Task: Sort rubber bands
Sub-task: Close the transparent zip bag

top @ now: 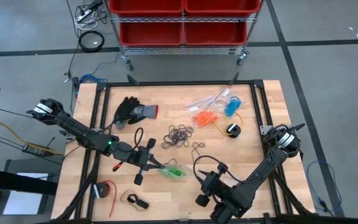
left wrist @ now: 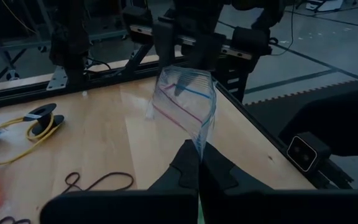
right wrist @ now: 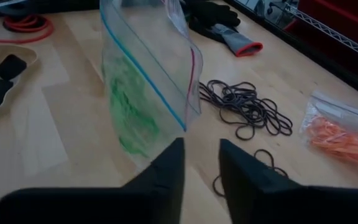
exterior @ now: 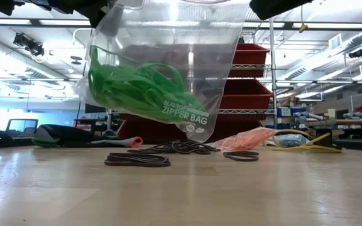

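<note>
Left tool (left wrist: pixel 197 163) clenched on zipper bag (right wrist: pixel 148 87) (green rubber bands (exterior: pixel 140 88) inside); right tool (right wrist: pixel 201 163) released beside it

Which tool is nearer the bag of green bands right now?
Left: the left tool is shut on the bag of green bands, holding it up. The right tool stands open beside it.

Wooden table (top: pixel 253 155): black rubber bands (top: pixel 179 137), orange bands' bag (top: pixel 205 116), glove (top: pixel 132 111), yellow cable (top: pixel 224 124).

Green rubber bands (right wrist: pixel 129 112) fill a clear zipper bag (right wrist: pixel 148 68); black bands (right wrist: pixel 244 106) and orange bands (right wrist: pixel 340 137) lie nearby.
</note>
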You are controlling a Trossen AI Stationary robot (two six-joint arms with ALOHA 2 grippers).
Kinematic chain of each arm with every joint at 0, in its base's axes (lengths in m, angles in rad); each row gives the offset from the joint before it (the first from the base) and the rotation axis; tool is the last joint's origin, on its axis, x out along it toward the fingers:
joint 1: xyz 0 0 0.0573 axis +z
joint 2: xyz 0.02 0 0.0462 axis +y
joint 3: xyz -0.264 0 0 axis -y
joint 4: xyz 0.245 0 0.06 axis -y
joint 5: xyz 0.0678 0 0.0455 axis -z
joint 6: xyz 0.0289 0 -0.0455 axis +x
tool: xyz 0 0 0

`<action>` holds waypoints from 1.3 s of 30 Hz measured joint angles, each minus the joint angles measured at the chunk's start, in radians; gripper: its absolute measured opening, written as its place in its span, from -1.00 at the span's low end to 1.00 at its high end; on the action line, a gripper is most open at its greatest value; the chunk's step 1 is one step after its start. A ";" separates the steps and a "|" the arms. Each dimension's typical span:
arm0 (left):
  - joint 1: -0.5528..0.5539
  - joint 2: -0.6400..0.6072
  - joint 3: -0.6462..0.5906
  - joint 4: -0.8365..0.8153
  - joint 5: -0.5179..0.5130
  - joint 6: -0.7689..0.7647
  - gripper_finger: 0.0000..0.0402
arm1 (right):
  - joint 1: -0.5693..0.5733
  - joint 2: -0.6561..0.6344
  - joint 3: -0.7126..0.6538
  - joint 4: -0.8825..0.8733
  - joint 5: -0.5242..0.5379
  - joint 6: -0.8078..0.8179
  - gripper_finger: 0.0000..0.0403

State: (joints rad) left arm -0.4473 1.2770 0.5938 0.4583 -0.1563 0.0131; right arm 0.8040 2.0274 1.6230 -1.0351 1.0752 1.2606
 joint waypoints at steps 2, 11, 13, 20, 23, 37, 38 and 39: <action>0.000 0.000 0.000 0.000 0.005 0.000 -1.00 | -0.004 0.000 0.000 0.000 -0.001 -0.002 -0.41; 0.000 0.000 0.000 0.002 0.033 -0.017 -1.00 | -0.036 0.000 0.000 0.012 -0.001 0.021 -0.10; 0.000 0.000 0.000 0.002 0.047 -0.019 -1.00 | -0.041 0.000 0.000 0.022 0.007 0.010 -0.11; 0.000 0.000 0.000 0.010 0.063 -0.019 -1.00 | -0.064 0.000 0.000 0.144 -0.004 -0.137 -0.29; 0.000 0.000 0.000 0.010 0.060 -0.019 -1.00 | -0.079 0.000 0.000 0.196 -0.031 -0.215 -0.38; 0.000 0.000 0.000 -0.026 -0.010 -0.016 -1.00 | -0.089 0.000 0.000 0.244 -0.066 -0.298 -0.98; 0.000 0.000 0.000 -0.028 -0.017 -0.015 -1.00 | -0.089 0.000 0.000 0.244 -0.066 -0.303 -0.98; 0.000 0.000 0.000 -0.028 -0.026 -0.015 -1.00 | -0.089 0.000 0.000 0.242 -0.069 -0.303 -0.98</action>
State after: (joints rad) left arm -0.4473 1.2766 0.5934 0.4299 -0.1823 -0.0015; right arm 0.7155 2.0270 1.6230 -0.7928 1.0065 0.9573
